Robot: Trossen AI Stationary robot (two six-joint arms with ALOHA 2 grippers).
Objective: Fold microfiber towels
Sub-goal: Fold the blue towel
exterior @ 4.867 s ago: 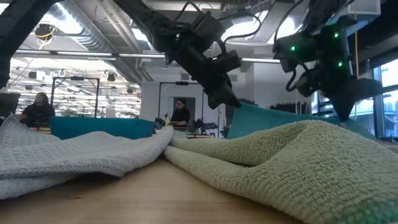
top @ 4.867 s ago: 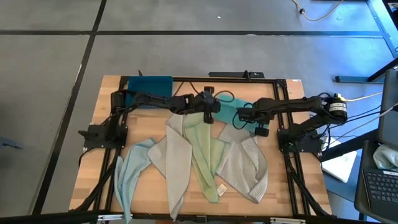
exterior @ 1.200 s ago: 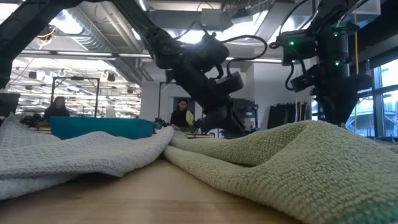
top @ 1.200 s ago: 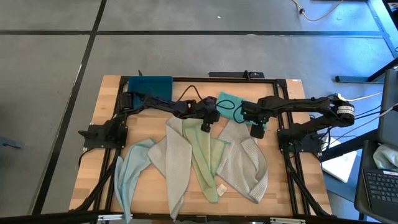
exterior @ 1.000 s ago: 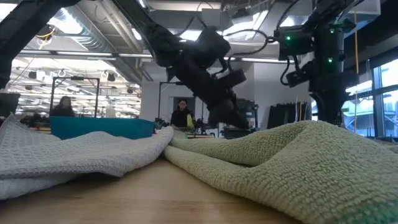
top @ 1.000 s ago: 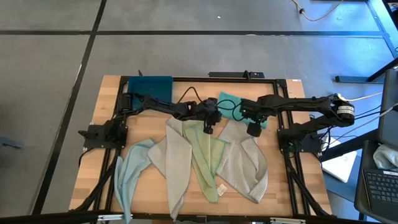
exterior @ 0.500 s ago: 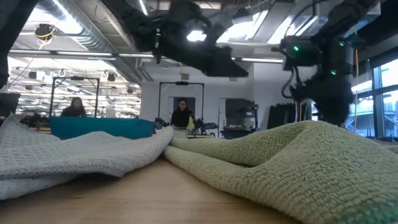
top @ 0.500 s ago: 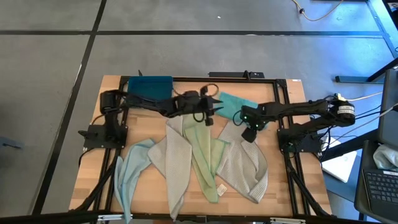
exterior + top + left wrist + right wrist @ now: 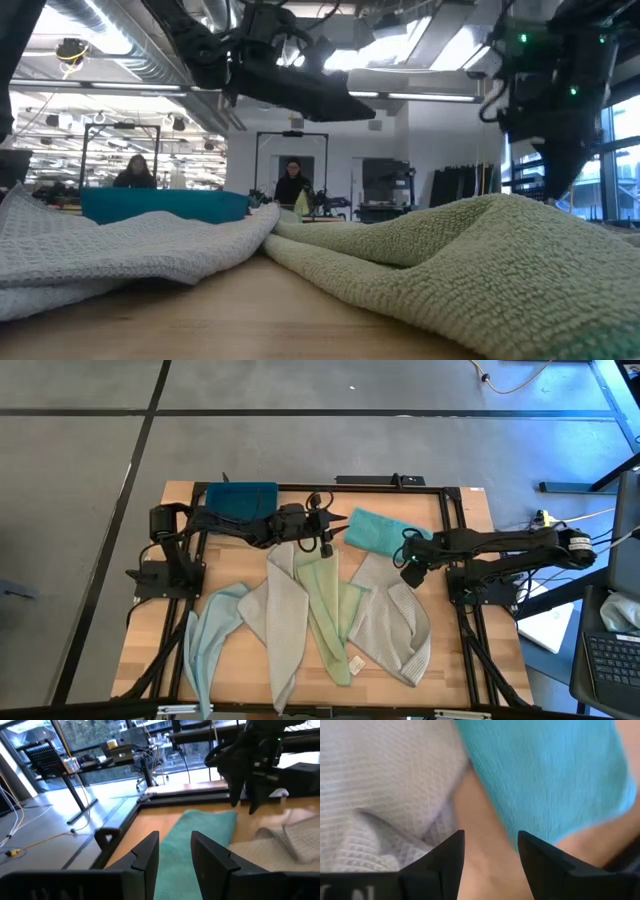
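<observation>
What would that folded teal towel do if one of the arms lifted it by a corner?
The teal towel would probably droop and unfold: it is soft cloth, loosely folded. Likely light, since the neighbouring grey towel lies in limp creases. Its nubby weave should grip rather than slip.

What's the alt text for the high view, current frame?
A folded teal towel lies flat at the far centre of the table, with both arms drawn apart to either side of it. Four unfolded towels, pale blue, grey, pale green and grey, fan out nearer the camera; a dark blue tray sits far left.
</observation>
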